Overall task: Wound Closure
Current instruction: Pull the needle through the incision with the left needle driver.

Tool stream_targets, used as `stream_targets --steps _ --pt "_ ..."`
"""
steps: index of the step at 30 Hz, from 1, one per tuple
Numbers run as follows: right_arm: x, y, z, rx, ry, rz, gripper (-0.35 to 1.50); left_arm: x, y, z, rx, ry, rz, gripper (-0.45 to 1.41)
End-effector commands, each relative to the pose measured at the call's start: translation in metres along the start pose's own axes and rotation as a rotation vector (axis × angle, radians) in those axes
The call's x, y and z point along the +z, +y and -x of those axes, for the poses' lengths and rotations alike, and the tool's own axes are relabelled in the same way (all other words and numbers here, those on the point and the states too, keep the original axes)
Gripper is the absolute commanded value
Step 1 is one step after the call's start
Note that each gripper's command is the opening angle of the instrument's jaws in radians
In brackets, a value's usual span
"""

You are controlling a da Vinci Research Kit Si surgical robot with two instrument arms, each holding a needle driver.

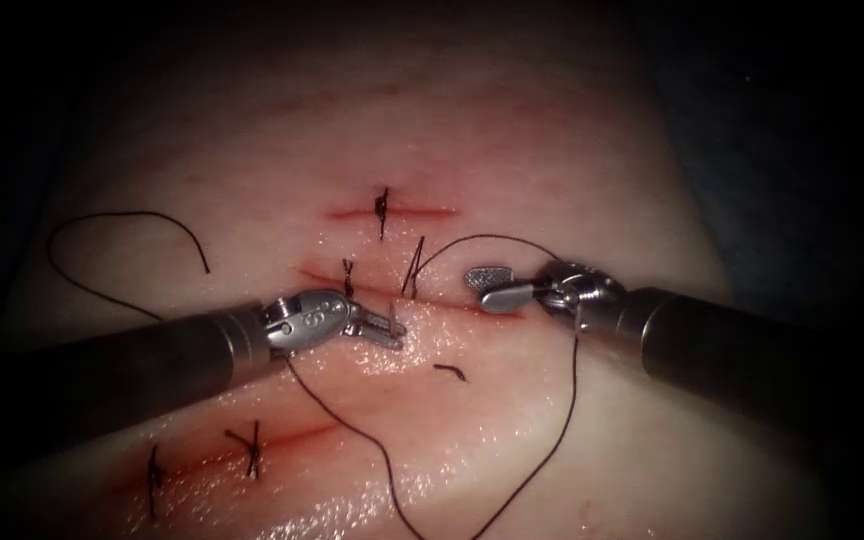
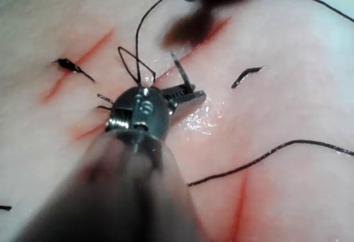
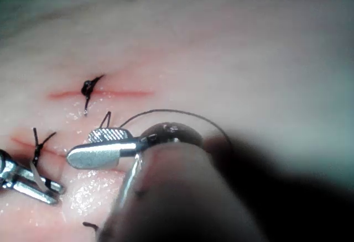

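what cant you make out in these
- Needle, held in the shut left gripper: where along its curve it is held, and whether its tip touches the tissue. It is too small and foreshortened in the endoscope view.
- Thread: its loop is cut off by the endoscope view's bottom edge. Another stretch passes behind the wrist of the open, empty right gripper.

needle [image 1: 395, 318]: in left end effector [image 1: 384, 330], seemingly off tissue [image 1: 512, 420]
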Motion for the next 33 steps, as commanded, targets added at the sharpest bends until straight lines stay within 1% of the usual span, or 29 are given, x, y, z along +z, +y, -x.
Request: stream_targets --steps 1,2,4,6,9,12,14,16,18,19,24,25,26,28,29,30,33 --pt "0.0013 0.0005 0.0003 -0.062 -0.007 -0.012 1.27 0.0005 -0.0004 0.0001 -0.032 0.007 0.012 -0.45" --pt "0.0019 0.0005 0.0002 -0.159 -0.023 -0.001 1.27 0.0005 0.0001 -0.0001 -0.105 0.016 0.033 -0.45" --pt "0.0023 0.0004 0.0003 -0.257 -0.060 0.016 1.27 0.0004 0.0004 -0.0004 -0.170 0.024 0.047 -0.45" --pt "0.0028 0.0004 0.0005 -0.307 -0.113 0.033 1.30 0.0002 0.0009 -0.0007 -0.241 0.029 0.065 -0.45" --pt "0.0032 0.0002 0.0011 -0.377 -0.167 0.038 1.35 -0.0001 0.0016 -0.0012 -0.338 0.036 0.103 -0.45" --pt "0.0035 -0.0001 0.0017 -0.438 -0.193 0.034 1.38 -0.0006 0.0021 -0.0019 -0.435 0.048 0.148 -0.45" --pt "0.0036 -0.0005 0.0022 -0.475 -0.198 0.026 1.38 -0.0010 0.0023 -0.0023 -0.495 0.072 0.181 -0.45" --pt "0.0037 -0.0008 0.0028 -0.532 -0.201 0.016 1.37 -0.0013 0.0026 -0.0026 -0.559 0.105 0.233 -0.45" --pt "0.0039 -0.0010 0.0033 -0.558 -0.205 0.010 1.37 -0.0016 0.0028 -0.0029 -0.606 0.119 0.268 -0.45" --pt "0.0040 -0.0011 0.0036 -0.565 -0.210 0.006 1.37 -0.0016 0.0029 -0.0031 -0.614 0.118 0.280 -0.45" --pt "0.0046 -0.0007 0.0052 -0.602 -0.245 -0.008 1.30 -0.0017 0.0041 -0.0044 -0.681 0.114 0.286 -0.45" --pt "0.0047 -0.0005 0.0053 -0.614 -0.257 -0.008 1.30 -0.0018 0.0043 -0.0046 -0.687 0.114 0.289 -0.45" --pt "0.0051 -0.0004 0.0054 -0.658 -0.264 0.012 1.30 -0.0020 0.0048 -0.0052 -0.695 0.114 0.296 -0.45" --pt "0.0055 -0.0004 0.0054 -0.731 -0.257 0.041 1.30 -0.0027 0.0058 -0.0062 -0.701 0.114 0.297 -0.45" --pt "0.0057 -0.0004 0.0055 -0.744 -0.262 0.051 1.32 -0.0030 0.0061 -0.0066 -0.675 0.117 0.300 -0.45" --pt "0.0059 -0.0002 0.0056 -0.772 -0.275 0.087 1.32 -0.0038 0.0069 -0.0077 -0.552 0.139 0.299 -0.45" --pt "0.0061 -0.0001 0.0057 -0.787 -0.306 0.185 1.32 -0.0049 0.0082 -0.0093 -0.366 0.158 0.246 -0.45"
